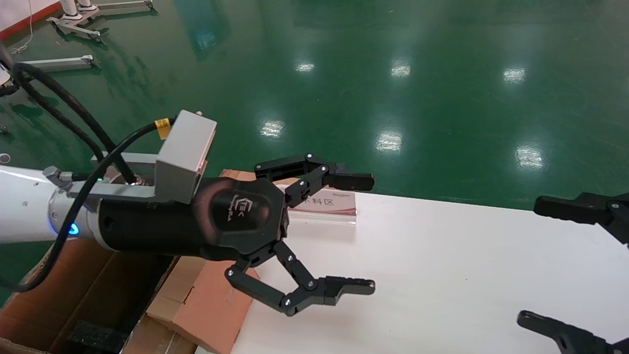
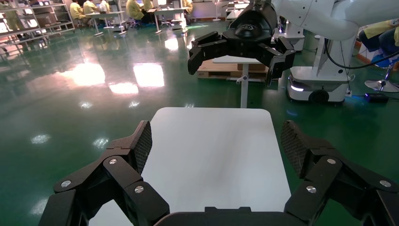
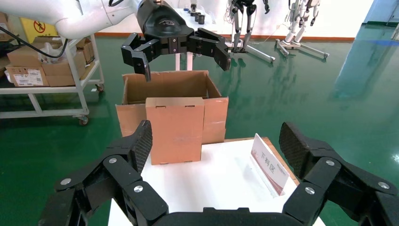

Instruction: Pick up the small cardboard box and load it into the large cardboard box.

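Head view: the left pincer (image 1: pixel 322 231) hangs above the near-left part of the white worktop (image 1: pixel 442 265), its fingers spread wide and holding nothing. The right pincer (image 1: pixel 565 268) enters at the right edge, likewise spread and empty, well apart from any carton. The large cardboard box (image 1: pixel 78 290) stands on the floor against the worktop's left edge, black foam (image 1: pixel 96 337) visible inside and the small box beside it on the worktop. A small sign (image 1: pixel 324 204) stands near the far-left corner.

Right wrist view: the same carton (image 3: pixel 167 92) sits open-topped beyond the worktop, directly under the left pincer (image 3: pixel 179 44).

A small cardboard box can be identified in the right wrist view, upright on the worktop in front of the large carton; the worktop surface shown by the left wrist camera (image 2: pixel 211 155) carries none.

Judged step: locating and approaching the small box. Good practice is to keep the fingers spread until they straddle two opposite walls, close on the body rather than on the short flaps, then lift clear of the large carton's raised flaps before lowering inside.
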Action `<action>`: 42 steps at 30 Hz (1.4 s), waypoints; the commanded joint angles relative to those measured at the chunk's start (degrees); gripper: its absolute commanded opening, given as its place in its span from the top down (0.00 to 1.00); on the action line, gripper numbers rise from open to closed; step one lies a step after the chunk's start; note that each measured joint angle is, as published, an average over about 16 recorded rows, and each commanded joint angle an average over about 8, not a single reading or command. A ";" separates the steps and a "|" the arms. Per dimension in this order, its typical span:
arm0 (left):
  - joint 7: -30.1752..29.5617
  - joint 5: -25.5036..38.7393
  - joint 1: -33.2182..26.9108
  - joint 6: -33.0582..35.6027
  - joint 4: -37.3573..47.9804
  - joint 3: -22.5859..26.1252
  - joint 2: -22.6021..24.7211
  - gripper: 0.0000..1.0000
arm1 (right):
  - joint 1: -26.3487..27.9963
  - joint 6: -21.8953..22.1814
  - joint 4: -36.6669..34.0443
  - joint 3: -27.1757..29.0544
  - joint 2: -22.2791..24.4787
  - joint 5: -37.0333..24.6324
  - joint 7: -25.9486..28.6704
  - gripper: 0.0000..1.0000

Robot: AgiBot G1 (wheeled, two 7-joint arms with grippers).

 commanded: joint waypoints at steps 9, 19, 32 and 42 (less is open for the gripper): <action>0.00 0.00 0.00 0.00 0.00 0.00 0.00 0.00 | 0.00 0.00 0.00 0.00 0.00 0.00 0.00 0.00; -3.96 7.69 -2.78 -1.62 -1.19 2.90 -1.73 0.00 | 0.02 -0.01 -0.04 -0.03 0.00 0.01 -0.02 0.00; -24.02 38.47 -24.70 4.21 -3.88 18.75 -0.61 0.00 | 0.05 0.00 -0.06 -0.09 0.01 0.04 -0.06 0.00; -38.73 46.91 -39.45 5.17 -4.05 36.16 0.75 0.00 | 0.06 0.02 -0.06 -0.13 0.03 0.07 -0.08 0.00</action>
